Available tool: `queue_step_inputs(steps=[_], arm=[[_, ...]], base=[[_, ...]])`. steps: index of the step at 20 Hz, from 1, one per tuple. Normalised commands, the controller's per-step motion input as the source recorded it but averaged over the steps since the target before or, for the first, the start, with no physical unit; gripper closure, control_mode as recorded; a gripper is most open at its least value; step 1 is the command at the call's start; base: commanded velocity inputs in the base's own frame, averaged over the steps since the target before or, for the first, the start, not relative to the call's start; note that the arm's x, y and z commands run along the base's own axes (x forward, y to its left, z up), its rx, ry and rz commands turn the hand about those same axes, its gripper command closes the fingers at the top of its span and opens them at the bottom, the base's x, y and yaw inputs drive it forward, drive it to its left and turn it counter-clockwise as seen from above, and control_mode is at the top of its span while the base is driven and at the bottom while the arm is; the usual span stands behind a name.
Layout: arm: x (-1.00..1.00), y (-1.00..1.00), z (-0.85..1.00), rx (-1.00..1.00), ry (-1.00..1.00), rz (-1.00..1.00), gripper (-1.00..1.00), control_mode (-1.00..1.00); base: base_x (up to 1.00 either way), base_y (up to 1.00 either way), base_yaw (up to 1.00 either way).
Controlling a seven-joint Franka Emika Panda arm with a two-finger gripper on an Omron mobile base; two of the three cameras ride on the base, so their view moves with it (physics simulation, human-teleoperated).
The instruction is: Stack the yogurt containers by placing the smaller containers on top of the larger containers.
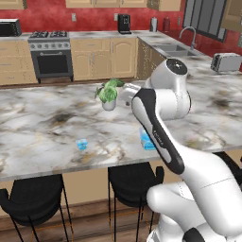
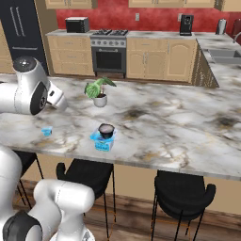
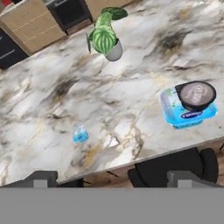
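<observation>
The larger container, a squarish blue tub (image 3: pixel 176 114), stands near the counter's front edge, and the dark round cup (image 3: pixel 197 95) with a pale top sits on its lid. From the right base view the dark cup (image 2: pixel 106 130) rests on the tub (image 2: pixel 103 142). In the left base view my forearm hides most of the tub (image 1: pixel 146 141). The tiny light-blue cup (image 3: pixel 80 133) stands alone on the marble, left of the tub (image 1: pixel 82 144) (image 2: pixel 46 131). My gripper (image 3: pixel 113 178) hangs high above the counter's front edge, open, with nothing between its fingertips (image 3: pixel 41 177).
A white pot with a green plant (image 3: pixel 107 40) stands further back on the marble island (image 1: pixel 42 118). Black stools (image 1: pixel 38 194) sit under the front edge. Stove, cabinets and sink lie beyond.
</observation>
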Motion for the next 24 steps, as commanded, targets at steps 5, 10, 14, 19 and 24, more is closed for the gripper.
queue_step_inputs(steps=[5, 10, 14, 19, 24], arm=[[0.0, 0.24, -0.04, -0.03, 0.03, 0.22, -1.0, -1.0], [0.0, 0.25, 0.0, 0.0, 0.08, 0.23, -1.0, -1.0], [0.0, 0.31, 0.0, -0.01, 0.08, 0.2, -1.0, -1.0], [0.0, 0.38, -0.09, -0.04, 0.14, 0.15, -1.0, -1.0], [0.0, 0.29, -0.42, -0.08, 0.22, 0.06, -1.0, -1.0]], base=[[0.0, 0.0, 0.0], [0.0, 0.0, 0.0], [0.0, 0.0, 0.0], [0.0, 0.0, 0.0], [0.0, 0.0, 0.0]])
